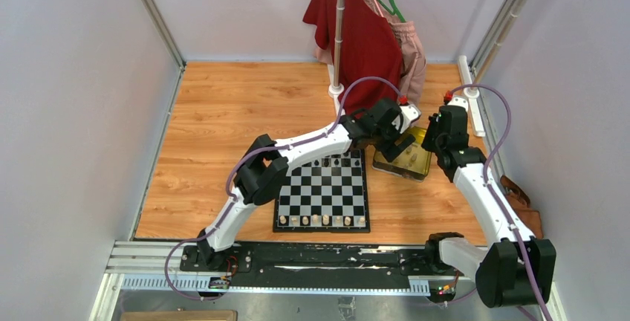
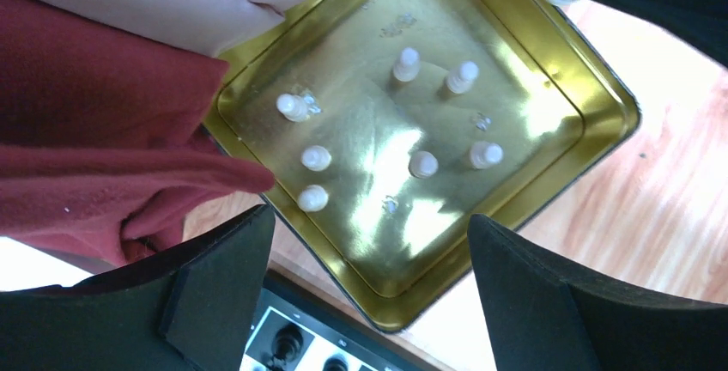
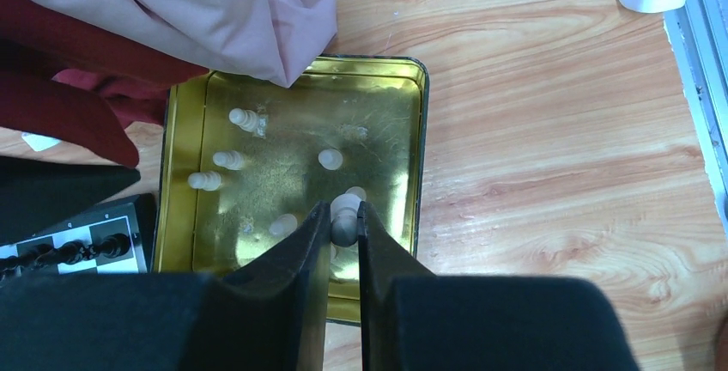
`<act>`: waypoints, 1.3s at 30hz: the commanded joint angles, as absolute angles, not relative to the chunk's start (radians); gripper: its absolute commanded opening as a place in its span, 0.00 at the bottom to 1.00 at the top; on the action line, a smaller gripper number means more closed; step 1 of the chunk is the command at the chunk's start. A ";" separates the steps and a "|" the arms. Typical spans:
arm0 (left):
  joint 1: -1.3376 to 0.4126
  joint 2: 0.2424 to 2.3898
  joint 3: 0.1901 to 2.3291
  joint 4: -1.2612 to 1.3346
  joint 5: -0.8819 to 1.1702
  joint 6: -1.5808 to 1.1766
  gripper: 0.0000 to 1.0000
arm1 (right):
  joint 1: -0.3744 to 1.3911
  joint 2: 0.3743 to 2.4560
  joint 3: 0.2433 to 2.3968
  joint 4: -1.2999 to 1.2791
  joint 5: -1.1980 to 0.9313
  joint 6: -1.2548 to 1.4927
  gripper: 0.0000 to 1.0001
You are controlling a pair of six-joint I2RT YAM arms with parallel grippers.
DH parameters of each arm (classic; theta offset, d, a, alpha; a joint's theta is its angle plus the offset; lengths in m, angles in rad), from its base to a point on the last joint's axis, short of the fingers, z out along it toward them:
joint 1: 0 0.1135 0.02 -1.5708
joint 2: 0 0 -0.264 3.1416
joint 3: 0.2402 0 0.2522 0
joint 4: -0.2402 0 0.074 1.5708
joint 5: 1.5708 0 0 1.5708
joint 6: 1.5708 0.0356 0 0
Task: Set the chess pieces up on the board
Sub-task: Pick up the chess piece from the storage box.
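Over the gold tin (image 3: 422,130), the right gripper (image 3: 345,216) points down with its jaws drawn narrow, pinching a cream pawn (image 3: 345,206) by its body, the head showing above the fingertips. Its arm rises from the near right base and folds down at the wrist on the tin's right side. The left gripper (image 2: 369,242) hangs above the same tin with its jaws spread wide and nothing between them. Its arm runs from the near left base, elbow bent left of the chessboard (image 1: 323,191), forearm crossing the board's far edge. In the left wrist view seven cream pieces (image 2: 316,158) lie scattered on the tin's floor. The tin sits on the wooden tabletop just beside the board's far right corner. On the board, cream pieces (image 1: 325,220) line the near row and black pieces (image 1: 334,162) the far row. A red shirt (image 1: 364,31) and a pink garment (image 1: 412,53) drape over the tin's far left corner.
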State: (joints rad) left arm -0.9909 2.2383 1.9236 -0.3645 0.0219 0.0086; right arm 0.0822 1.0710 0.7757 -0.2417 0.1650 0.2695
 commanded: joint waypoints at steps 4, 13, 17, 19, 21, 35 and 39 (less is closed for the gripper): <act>-0.971 2.308 2.027 -0.340 0.087 0.023 0.87 | 0.064 1.028 0.771 -0.268 0.180 0.270 0.00; -0.961 2.363 2.076 -0.352 0.106 0.023 0.79 | 0.064 1.021 0.780 -0.270 0.181 0.264 0.00; -0.956 2.383 2.084 -0.354 0.087 0.010 0.71 | 0.065 1.012 0.787 -0.269 0.177 0.264 0.00; -0.954 2.391 2.085 -0.354 0.078 0.005 0.70 | 0.064 1.012 0.790 -0.266 0.173 0.263 0.00; -0.953 2.406 2.098 -0.359 0.069 0.005 0.67 | 0.066 1.012 0.794 -0.264 0.165 0.265 0.00; -0.933 2.475 2.167 -0.379 -0.041 -0.056 0.55 | 0.066 1.014 0.794 -0.243 0.146 0.269 0.00; -0.923 2.493 2.187 -0.392 -0.036 -0.069 0.52 | 0.066 1.012 0.797 -0.242 0.146 0.267 0.00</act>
State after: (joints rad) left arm -0.9382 2.4626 2.1475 -0.3740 -0.0105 -0.0494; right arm 0.0822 1.0286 0.7757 -0.2546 0.1558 0.2691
